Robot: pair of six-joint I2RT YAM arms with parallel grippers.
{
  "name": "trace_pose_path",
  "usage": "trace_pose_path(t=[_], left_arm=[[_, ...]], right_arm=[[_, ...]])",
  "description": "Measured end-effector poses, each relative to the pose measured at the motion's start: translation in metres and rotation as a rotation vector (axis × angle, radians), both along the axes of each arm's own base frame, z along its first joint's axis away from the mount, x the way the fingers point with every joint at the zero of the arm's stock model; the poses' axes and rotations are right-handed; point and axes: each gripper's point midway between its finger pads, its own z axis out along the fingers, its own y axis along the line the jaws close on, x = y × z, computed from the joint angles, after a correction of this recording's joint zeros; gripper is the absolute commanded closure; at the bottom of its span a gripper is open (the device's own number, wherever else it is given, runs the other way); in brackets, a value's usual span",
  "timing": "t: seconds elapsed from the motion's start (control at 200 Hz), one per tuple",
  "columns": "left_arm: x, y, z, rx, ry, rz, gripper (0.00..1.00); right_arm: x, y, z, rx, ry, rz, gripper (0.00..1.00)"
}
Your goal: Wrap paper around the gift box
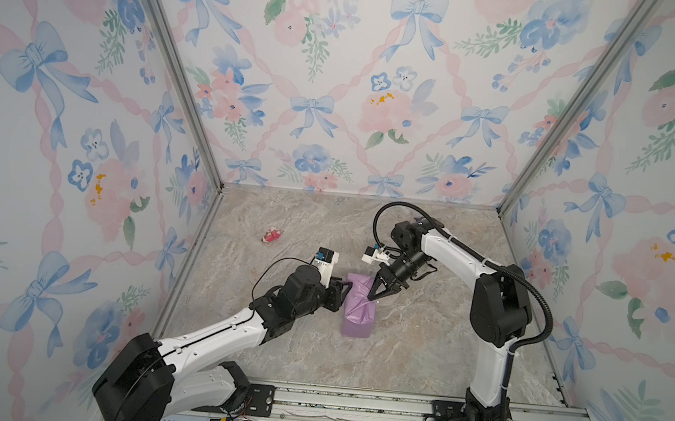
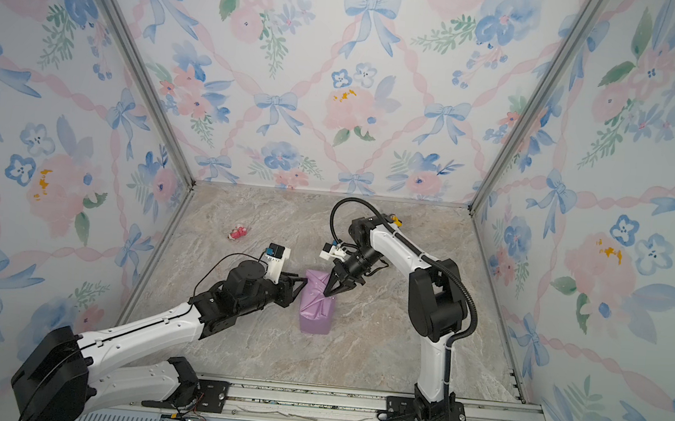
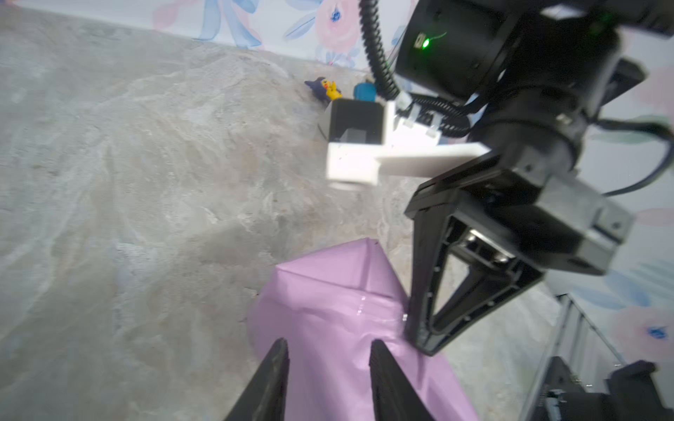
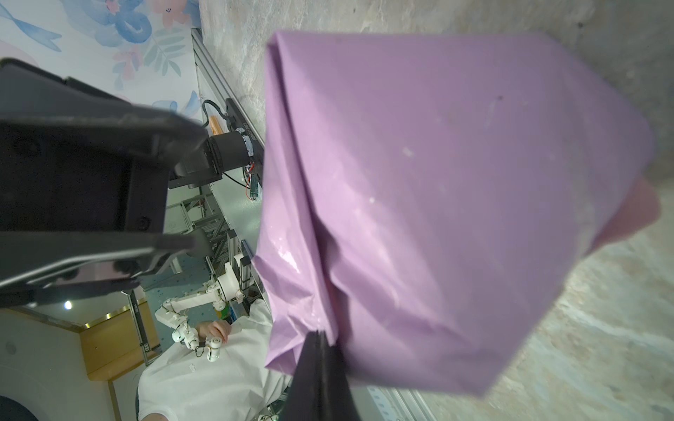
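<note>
- Two tools meet at the paper (image 1: 357, 319), a lilac boxy parcel on the counter (image 1: 419, 352), lower centre in both top views.
- We see the right tool (image 1: 370, 297) closed tight, tip on its top.
- Left tool (image 1: 345, 290): partly open at its left edge.

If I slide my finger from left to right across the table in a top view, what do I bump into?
Small pink-and-red thing → left gripper → lilac paper parcel → right arm's black elbow. The right gripper overlaps the parcel, so it's skipped.
</note>
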Motion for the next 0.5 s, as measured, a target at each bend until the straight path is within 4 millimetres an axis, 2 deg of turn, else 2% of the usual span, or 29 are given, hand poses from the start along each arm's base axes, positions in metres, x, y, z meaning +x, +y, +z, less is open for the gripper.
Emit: trace_pose_path(t=[0.115, 0.225, 0.5], left_arm=[[-0.006, -0.015, 0.007, -0.047, -0.018, -0.089, 0.81], [-0.012, -0.030, 0.000, -0.056, 0.004, -0.170, 0.88], [-0.015, -0.050, -0.009, -0.074, 0.022, -0.257, 0.91]], right_arm=[[0.000, 0.000, 0.000, 0.000, 0.000, 0.000, 1.00], [0.000, 0.000, 0.000, 0.000, -0.001, 0.000, 1.00], [0.000, 0.000, 0.000, -0.001, 0.000, -0.001, 1.00]])
